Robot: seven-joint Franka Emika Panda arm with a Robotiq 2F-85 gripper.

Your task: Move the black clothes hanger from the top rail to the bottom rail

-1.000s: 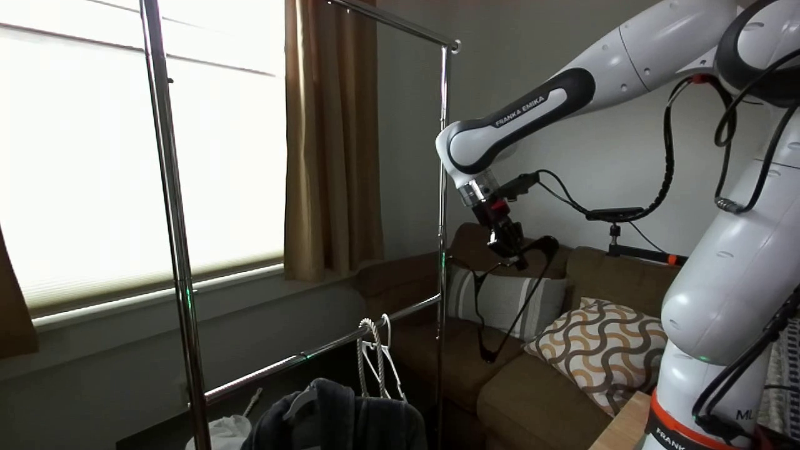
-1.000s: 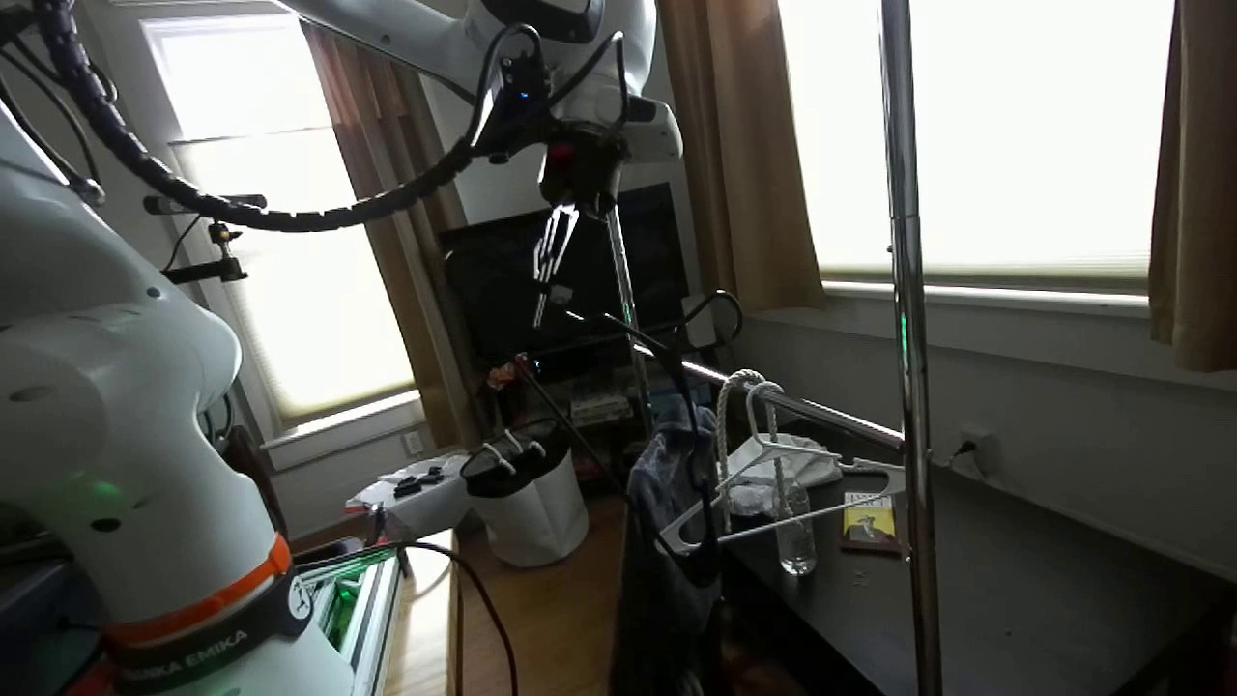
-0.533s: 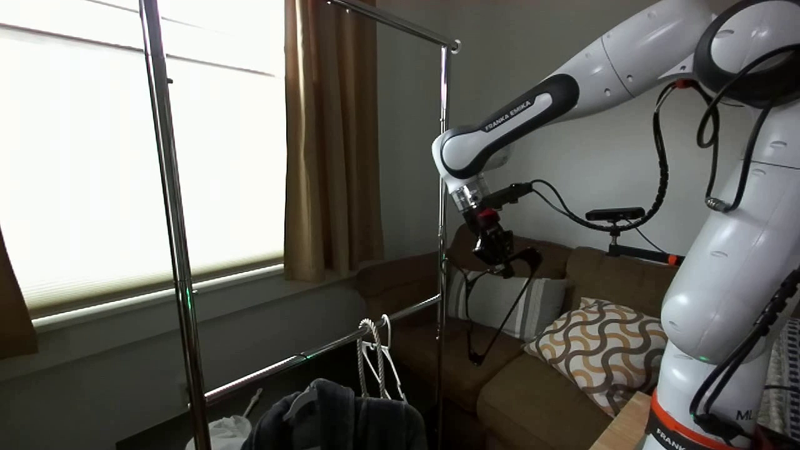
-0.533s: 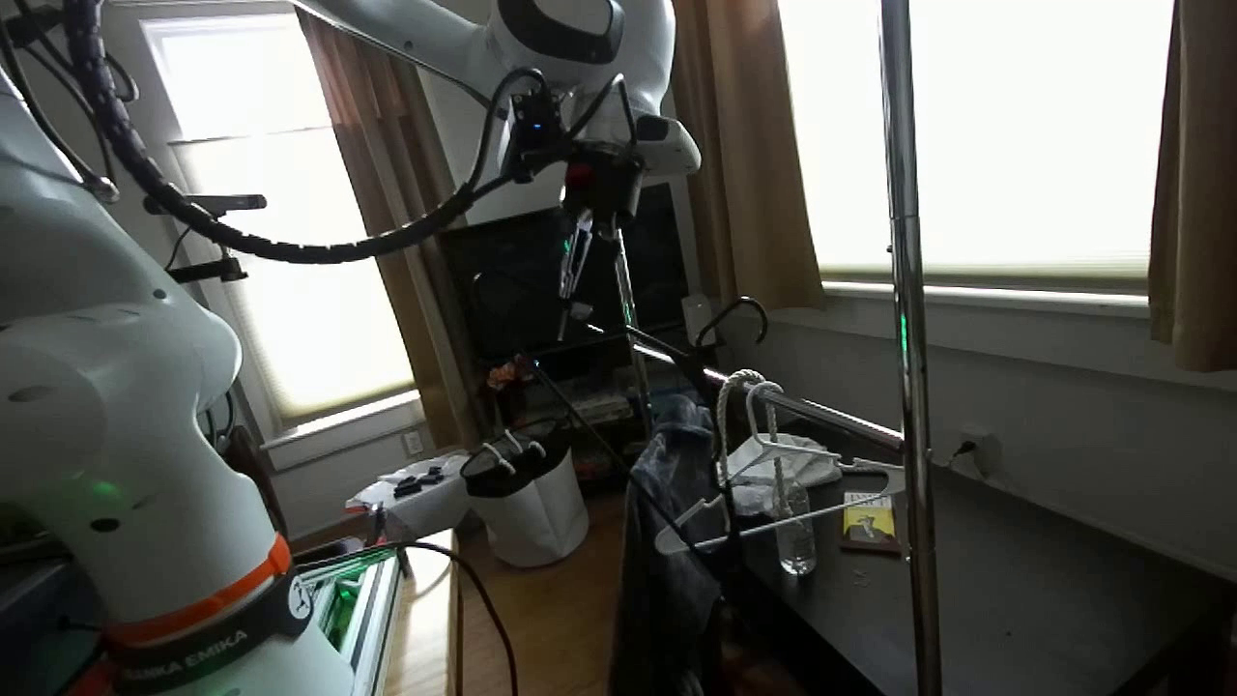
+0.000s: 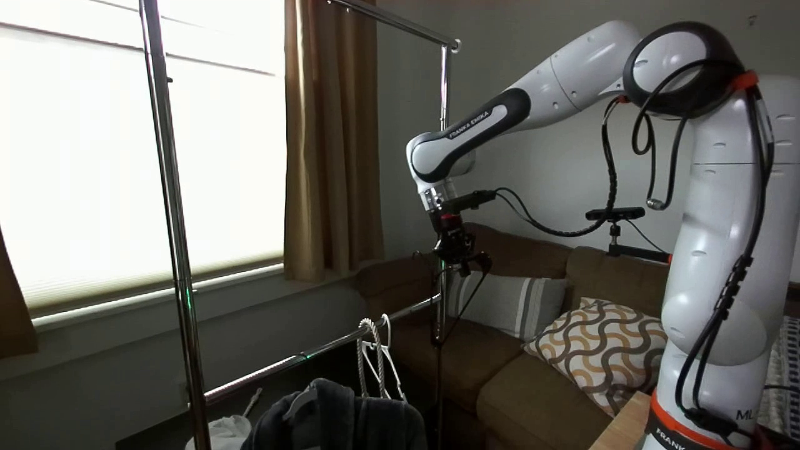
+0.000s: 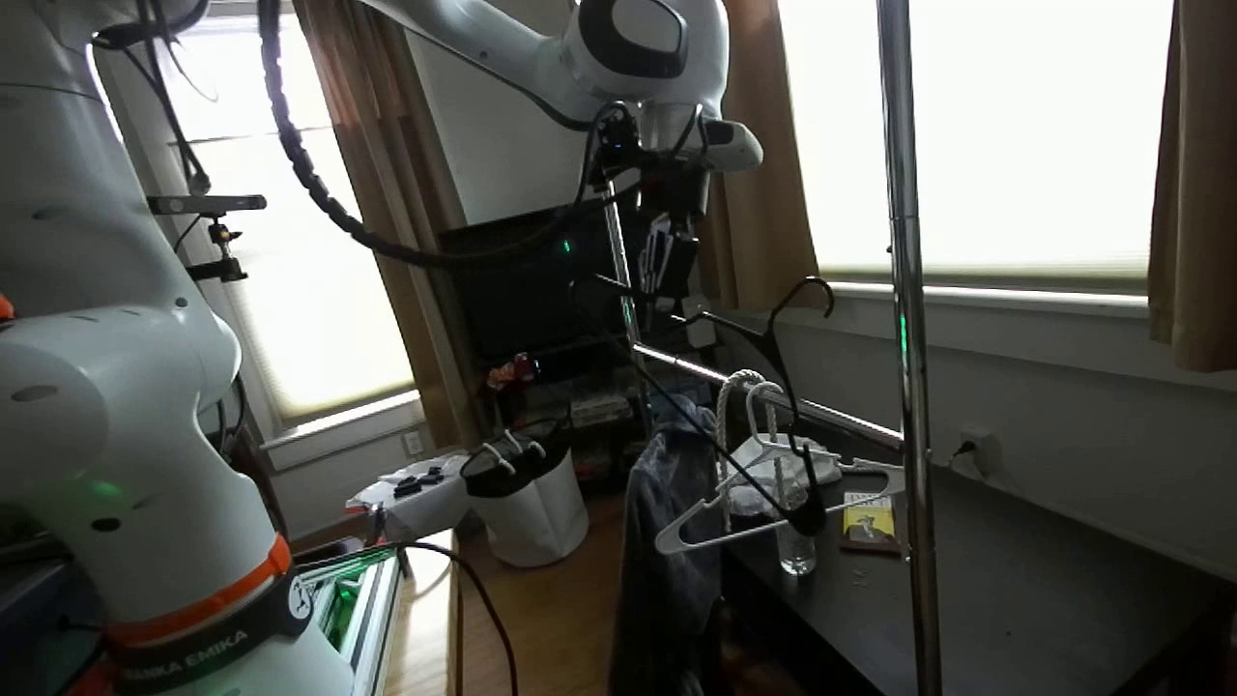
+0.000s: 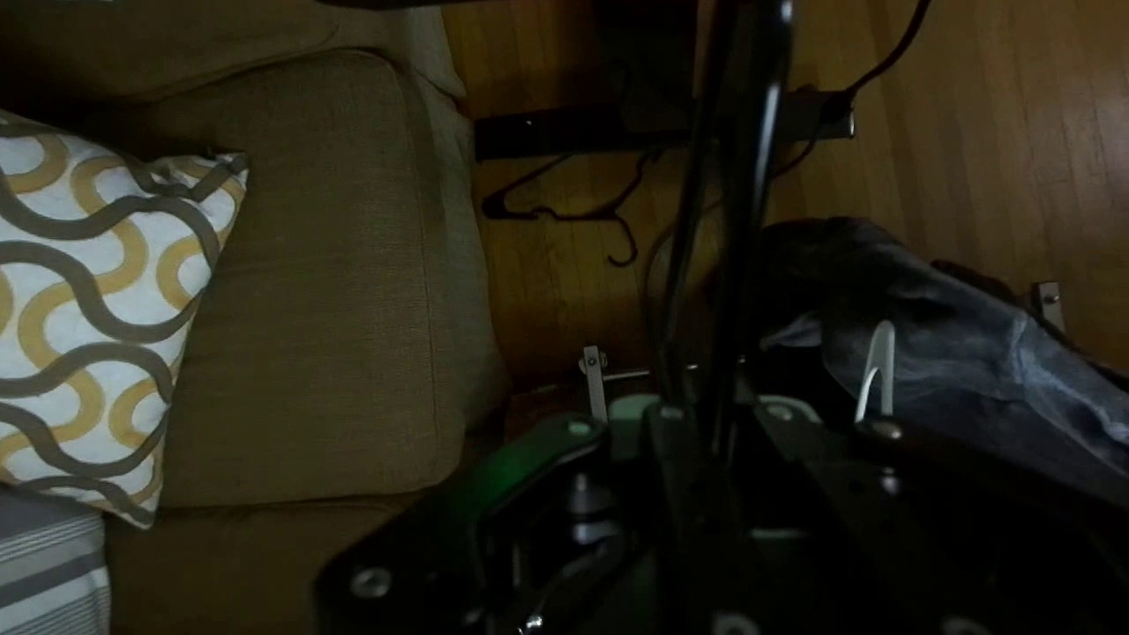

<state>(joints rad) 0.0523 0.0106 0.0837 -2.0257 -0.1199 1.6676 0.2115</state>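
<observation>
On a brown sofa (image 5: pixel 528 403), a patterned pillow (image 5: pixel 597 353) is seen at four o'clock in an exterior view. In an exterior view, a bottle (image 6: pixel 796 553) and yellow book (image 6: pixel 869 527) are borne by a dark counter (image 6: pixel 1015 599) at four o'clock; at seven, a white hamper (image 6: pixel 532 522) is seen.

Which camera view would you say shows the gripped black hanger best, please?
The black hanger shows best in an exterior view, hook and most of frame distinct. Elsewhere, an exterior view catches it narrower, its lower corner overlapping the rack's post, while the wrist view gives only blurred dark bars.
</observation>
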